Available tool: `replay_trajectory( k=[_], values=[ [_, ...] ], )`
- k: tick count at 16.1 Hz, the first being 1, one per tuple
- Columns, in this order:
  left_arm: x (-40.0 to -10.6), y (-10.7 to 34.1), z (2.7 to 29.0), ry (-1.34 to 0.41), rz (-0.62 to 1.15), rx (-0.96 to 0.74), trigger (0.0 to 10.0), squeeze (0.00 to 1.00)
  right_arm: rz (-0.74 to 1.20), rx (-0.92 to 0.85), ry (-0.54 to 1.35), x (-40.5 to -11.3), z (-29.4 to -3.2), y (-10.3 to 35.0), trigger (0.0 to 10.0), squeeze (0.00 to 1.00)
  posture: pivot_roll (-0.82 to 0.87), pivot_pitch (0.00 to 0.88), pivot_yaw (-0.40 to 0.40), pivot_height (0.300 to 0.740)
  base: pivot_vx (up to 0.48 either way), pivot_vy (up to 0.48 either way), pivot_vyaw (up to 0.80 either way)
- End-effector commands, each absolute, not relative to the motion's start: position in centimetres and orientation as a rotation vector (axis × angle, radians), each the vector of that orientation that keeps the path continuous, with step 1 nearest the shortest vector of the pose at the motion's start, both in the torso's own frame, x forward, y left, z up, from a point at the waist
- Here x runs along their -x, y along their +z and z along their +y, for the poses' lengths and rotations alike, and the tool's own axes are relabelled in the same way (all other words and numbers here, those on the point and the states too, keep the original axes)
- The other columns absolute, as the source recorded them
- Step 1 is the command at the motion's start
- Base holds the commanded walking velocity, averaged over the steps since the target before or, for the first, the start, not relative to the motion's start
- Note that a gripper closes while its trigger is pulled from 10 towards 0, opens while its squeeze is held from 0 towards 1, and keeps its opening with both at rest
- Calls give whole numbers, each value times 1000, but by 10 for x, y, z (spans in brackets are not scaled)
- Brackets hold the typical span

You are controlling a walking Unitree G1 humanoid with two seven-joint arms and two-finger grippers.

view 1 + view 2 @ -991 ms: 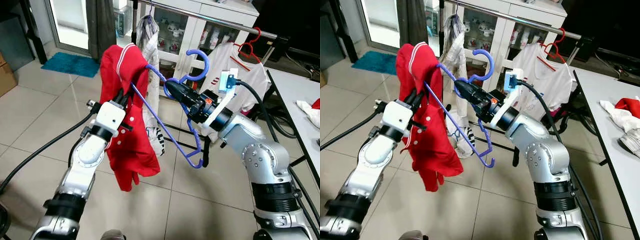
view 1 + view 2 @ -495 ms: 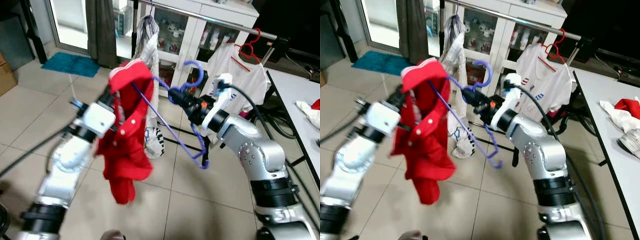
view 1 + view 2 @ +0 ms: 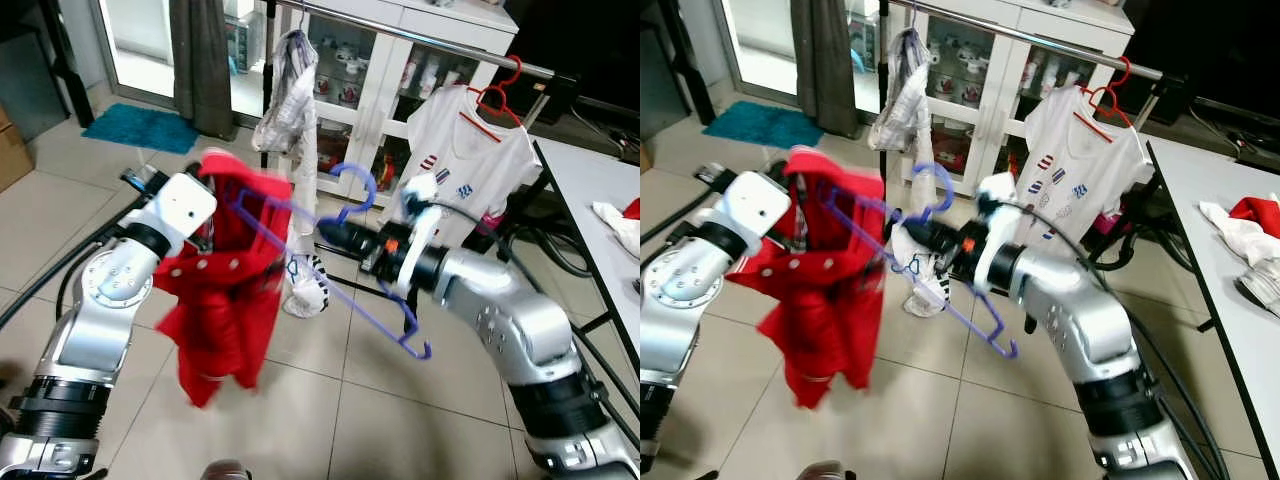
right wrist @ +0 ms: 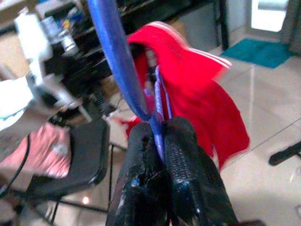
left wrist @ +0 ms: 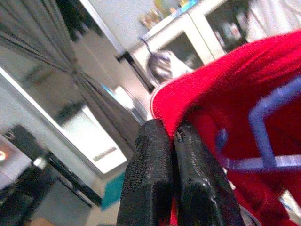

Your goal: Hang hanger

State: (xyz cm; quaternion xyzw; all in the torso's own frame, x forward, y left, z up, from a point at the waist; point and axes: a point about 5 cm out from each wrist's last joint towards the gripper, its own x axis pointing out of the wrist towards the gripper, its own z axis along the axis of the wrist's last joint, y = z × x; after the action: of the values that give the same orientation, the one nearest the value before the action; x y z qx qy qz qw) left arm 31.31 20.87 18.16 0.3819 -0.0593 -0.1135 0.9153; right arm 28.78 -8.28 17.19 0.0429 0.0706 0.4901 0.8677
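Both grippers busy with one hanger and a shirt, no readable writing anywhere.
Right gripper (image 4: 157,146) pinches the blue hanger (image 3: 345,290); left gripper (image 5: 171,141) is clamped on the red shirt (image 3: 225,300).

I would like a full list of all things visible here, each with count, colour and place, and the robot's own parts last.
shirt: 1, red, partly on the blue hanger, held up between the arms
hanger: 1, blue, in the right gripper, one end inside the shirt
rail: 1, silver, across the back
T-shirt: 1, white, hanging on a red hanger from the rail
patterned garment: 1, white and grey, hanging from the rail's left part
cabinet: 1, white, behind the rail
mat: 1, teal, on the floor at back left
table: 1, white, at right
left gripper: 1, black, shut on the shirt
right gripper: 1, black, shut on the hanger
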Motion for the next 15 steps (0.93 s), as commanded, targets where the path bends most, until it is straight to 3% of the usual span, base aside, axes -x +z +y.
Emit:
replay_trajectory(
  k=[1,6,11,15],
  values=[
    [-317,193,193,-284,-152,-794,0,0,165,-63,1018,-286,-82,171,10000,0,54,0,-141,740,0,0,0],
    [-316,190,171,-353,-112,-766,0,0,248,-133,797,-299,-79,165,10000,0,53,0,-142,740,0,0,0],
    [-317,194,171,-341,-108,-772,0,0,340,-96,708,-301,-84,152,10000,0,54,0,-141,740,0,0,0],
    [-314,193,164,-370,-106,-771,0,0,305,-141,521,-316,-95,154,10000,0,54,0,-141,740,0,0,0]
  ],
)
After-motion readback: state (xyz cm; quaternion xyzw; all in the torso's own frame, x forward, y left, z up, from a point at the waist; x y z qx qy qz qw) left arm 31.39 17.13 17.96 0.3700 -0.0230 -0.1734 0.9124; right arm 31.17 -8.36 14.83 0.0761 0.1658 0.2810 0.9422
